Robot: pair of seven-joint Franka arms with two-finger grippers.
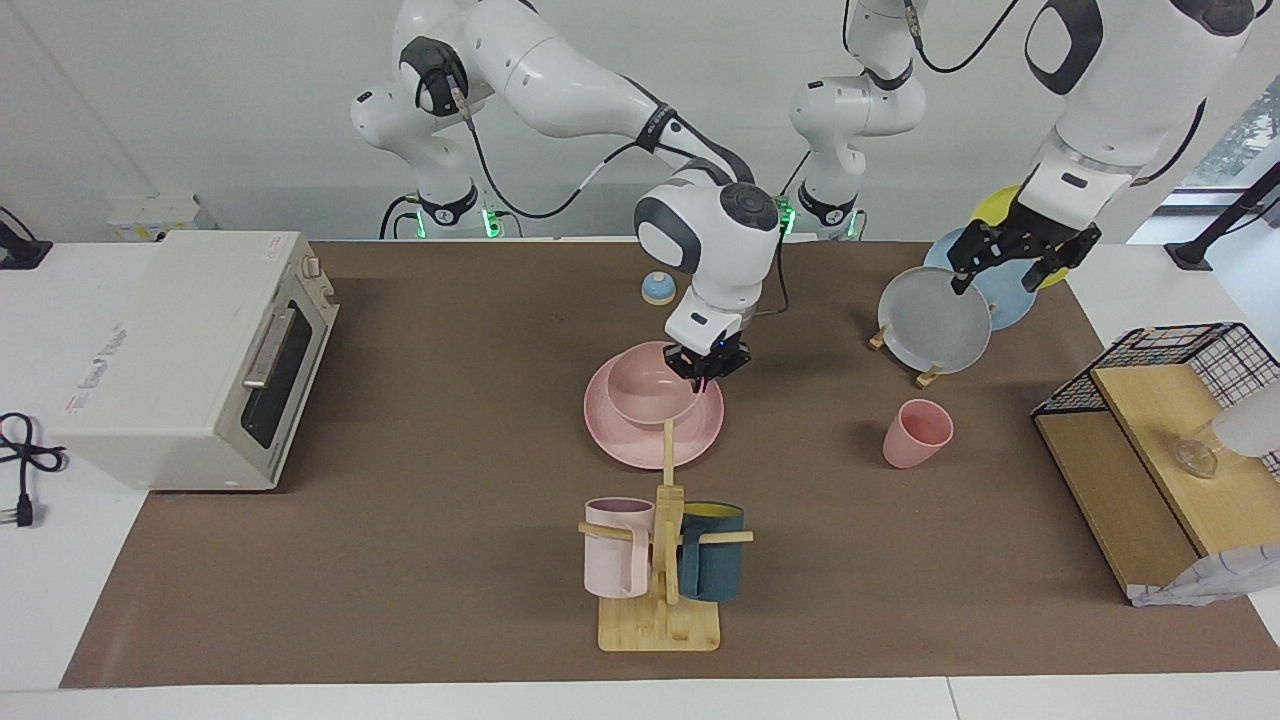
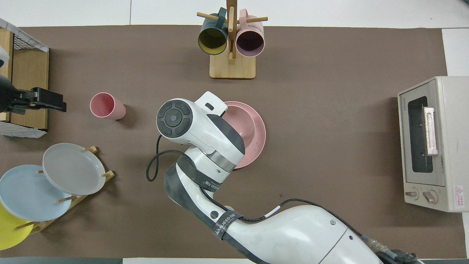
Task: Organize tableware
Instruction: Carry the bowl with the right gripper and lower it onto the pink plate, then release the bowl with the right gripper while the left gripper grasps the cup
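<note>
Pink bowl (image 1: 652, 385) is seated on the pink plate (image 1: 640, 445) mid-counter, half hidden overhead by the right gripper (image 1: 708, 377); whether its fingers grip the bowl's rim cannot be told. Pink cup (image 1: 917, 432) is stood toward the left arm's end. Left gripper (image 1: 1020, 258) is held spread high over the counter.

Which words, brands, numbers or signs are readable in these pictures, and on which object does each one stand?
"WANJEED" and some following characters too small to read: on the black strap around the right arm.
Brand name on the toaster oven, above its door: too small to read.
Red warning triangle with small print, beside the oven's knobs: sign visible, words unreadable.
Faint print on the oven's top in the facing view: blurred.
The pink plate, bowl and cup bear no text.
</note>
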